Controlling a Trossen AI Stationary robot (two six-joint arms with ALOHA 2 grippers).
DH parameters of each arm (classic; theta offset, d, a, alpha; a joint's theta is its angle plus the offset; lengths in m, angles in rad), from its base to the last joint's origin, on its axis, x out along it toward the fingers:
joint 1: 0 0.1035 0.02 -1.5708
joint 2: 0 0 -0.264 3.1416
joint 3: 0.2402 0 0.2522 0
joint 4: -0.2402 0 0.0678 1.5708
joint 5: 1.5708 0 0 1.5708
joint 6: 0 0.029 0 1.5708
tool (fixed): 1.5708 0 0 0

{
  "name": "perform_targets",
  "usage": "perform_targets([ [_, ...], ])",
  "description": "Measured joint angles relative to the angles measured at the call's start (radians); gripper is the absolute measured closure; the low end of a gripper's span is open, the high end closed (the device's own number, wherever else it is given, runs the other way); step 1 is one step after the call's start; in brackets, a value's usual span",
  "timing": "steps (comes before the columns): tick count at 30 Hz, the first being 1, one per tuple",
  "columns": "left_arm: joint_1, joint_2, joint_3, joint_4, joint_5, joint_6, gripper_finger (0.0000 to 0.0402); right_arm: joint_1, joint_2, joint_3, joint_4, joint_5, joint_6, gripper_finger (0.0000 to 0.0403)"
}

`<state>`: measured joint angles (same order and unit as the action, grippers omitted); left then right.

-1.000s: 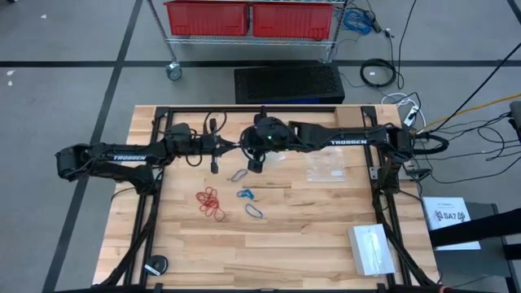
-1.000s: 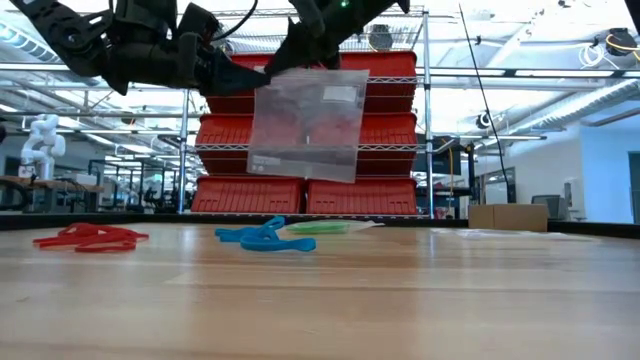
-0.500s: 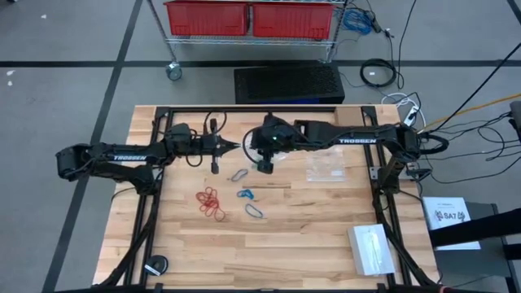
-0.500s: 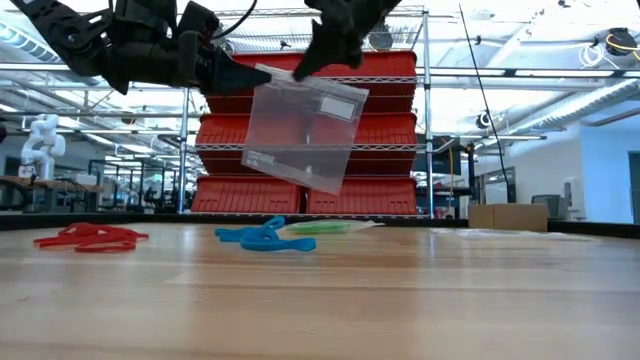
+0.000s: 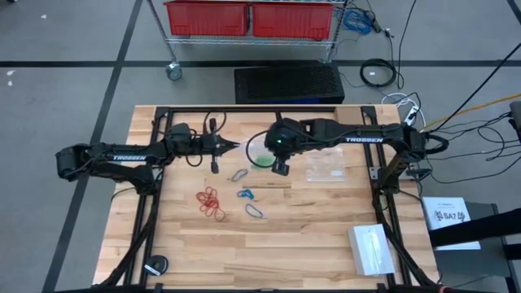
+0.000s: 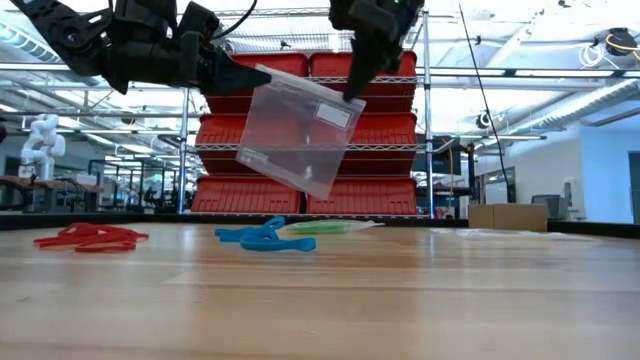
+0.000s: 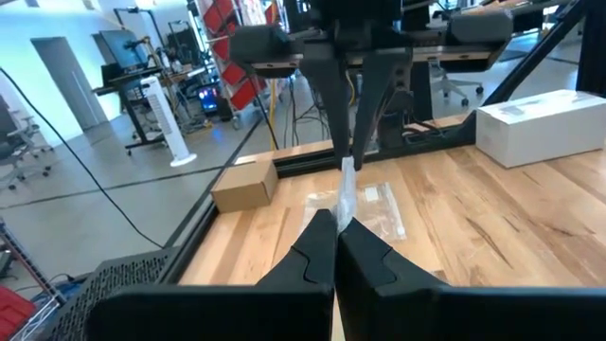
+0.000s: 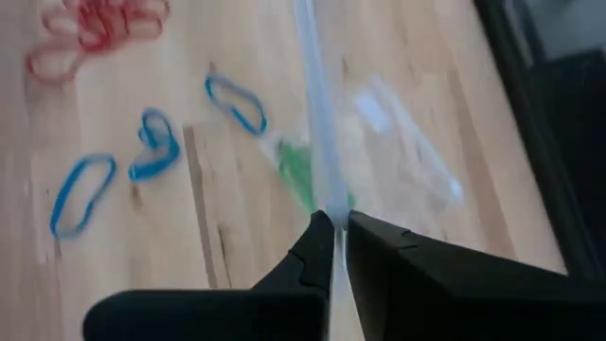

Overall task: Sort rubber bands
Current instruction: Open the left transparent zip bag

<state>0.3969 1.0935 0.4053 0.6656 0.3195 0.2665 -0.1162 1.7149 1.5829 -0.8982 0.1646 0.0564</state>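
A clear plastic bag [image 6: 295,130] hangs in the air between both grippers, tilted, its right corner lower. My left gripper [image 5: 236,146] is shut on one upper corner and my right gripper [image 5: 279,163] is shut on the other. On the table below lie the red rubber bands [image 5: 210,202], the blue ones [image 5: 244,194] scattered in loops, and the green ones [image 6: 320,227], which show through the bag in the high view [image 5: 260,155]. In the right wrist view the bands appear as red [image 8: 95,24], blue [image 8: 156,152] and green [image 8: 301,175]. My left gripper pinches the bag's upper left corner [image 6: 258,74] between its two fingers, coming level from the table's left side. The bag is clear of the table and hangs below the hold. My right gripper pinches the bag's upper right corner [image 6: 350,98] between its fingers, from above pointing down. In its wrist view the bag edge [image 8: 317,114] runs straight out from between the fingers. The upper edge is stretched straight between the two grippers.
One more clear bag lies flat on the table's right part. A white box [image 5: 373,248] sits near the right near corner and a black round object [image 5: 155,264] near the left near corner. Red bins [image 6: 300,130] fill a rack beyond the far edge.
My right gripper has moved toward the table's right edge, away from my left gripper, and slightly down. It has slid along the bag's upper edge to the right corner, and the bag has tipped, right corner lower. The left corner has stayed in place.
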Motion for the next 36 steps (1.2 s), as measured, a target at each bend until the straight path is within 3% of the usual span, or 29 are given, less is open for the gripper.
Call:
perform_targets([
  [9,0.0,0.0,0.0,-0.002,-0.001,0.001,0.0401,0.018,0.0,-0.001,-0.066,0.01,0.057,0.038],
  [16,0.001,-0.002,0.0,-0.003,-0.006,0.0,0.0402,0.053,-0.017,-0.003,-0.061,0.053,0.043,0.0303],
  [22,0.001,-0.002,0.0,-0.014,-0.006,0.001,0.0402,0.052,-0.053,-0.003,0.077,0.042,0.058,0.025],
  [27,0.0,-0.001,0.0,-0.021,-0.007,0.002,0.0402,0.052,-0.076,0.0,0.159,0.042,0.029,0.026],
  [32,0.0,-0.001,0.0,-0.023,-0.008,0.002,0.0402,0.052,-0.087,0.003,0.112,0.039,0.027,0.0287],
  [36,0.0,0.0,0.0,-0.024,-0.008,0.003,0.0401,0.052,-0.089,0.059,0.032,0.043,0.043,0.0276],
])
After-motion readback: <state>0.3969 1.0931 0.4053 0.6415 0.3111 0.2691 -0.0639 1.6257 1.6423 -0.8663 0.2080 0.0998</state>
